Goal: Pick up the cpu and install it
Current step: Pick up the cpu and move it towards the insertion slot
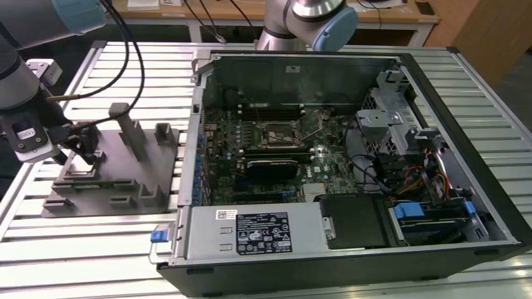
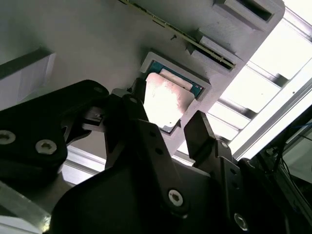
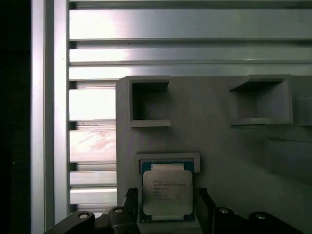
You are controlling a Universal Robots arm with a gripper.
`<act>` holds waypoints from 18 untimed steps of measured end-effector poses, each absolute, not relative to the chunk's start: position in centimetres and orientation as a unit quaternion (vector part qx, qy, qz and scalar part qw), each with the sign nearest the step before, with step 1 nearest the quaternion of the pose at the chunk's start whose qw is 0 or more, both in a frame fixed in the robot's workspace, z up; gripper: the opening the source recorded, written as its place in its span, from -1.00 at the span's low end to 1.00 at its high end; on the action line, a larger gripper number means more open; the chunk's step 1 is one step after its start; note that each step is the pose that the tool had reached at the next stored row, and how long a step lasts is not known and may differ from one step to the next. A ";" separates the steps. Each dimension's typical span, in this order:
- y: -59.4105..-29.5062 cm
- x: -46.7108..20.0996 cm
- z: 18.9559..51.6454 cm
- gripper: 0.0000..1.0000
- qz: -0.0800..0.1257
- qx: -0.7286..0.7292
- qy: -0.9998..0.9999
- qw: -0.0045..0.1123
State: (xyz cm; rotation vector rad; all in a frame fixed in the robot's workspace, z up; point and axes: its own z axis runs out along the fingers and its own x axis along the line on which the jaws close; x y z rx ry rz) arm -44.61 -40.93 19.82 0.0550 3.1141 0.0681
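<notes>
The cpu [image 3: 166, 192] is a flat square chip with a silvery-white top. It lies in a shallow square nest on the grey fixture plate [image 3: 229, 151], and the second wrist view has the cpu [image 2: 168, 100] too. My gripper [image 3: 165, 202] hangs low over it, open, with one black finger [image 2: 127, 109] on each side of the chip and a small gap at both edges. In the exterior view my gripper [image 1: 79, 148] stands over the fixture plate [image 1: 116, 187] at the exterior view's left. The black socket frame [image 1: 278, 132] sits on the motherboard inside the open computer case.
The open computer case [image 1: 432, 81] fills the middle and right of the slatted metal table [image 1: 91, 243]. Grey fixture blocks [image 1: 137, 134] stand upright beside my gripper. Cables run from the arm above the fixture. A second arm's base [image 1: 320, 22] stands behind the case.
</notes>
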 end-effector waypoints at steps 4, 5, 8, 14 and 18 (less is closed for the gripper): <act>-40.9 -44.4 19.6 0.18 0.022 0.014 1.000 0.013; -40.9 -44.4 19.5 0.18 0.022 0.014 1.000 0.013; -40.9 -44.4 19.5 0.18 0.022 0.013 1.000 0.013; -40.9 -44.4 19.4 0.33 0.022 0.012 1.000 0.013; -40.9 -44.4 19.2 0.33 0.022 0.006 1.000 0.013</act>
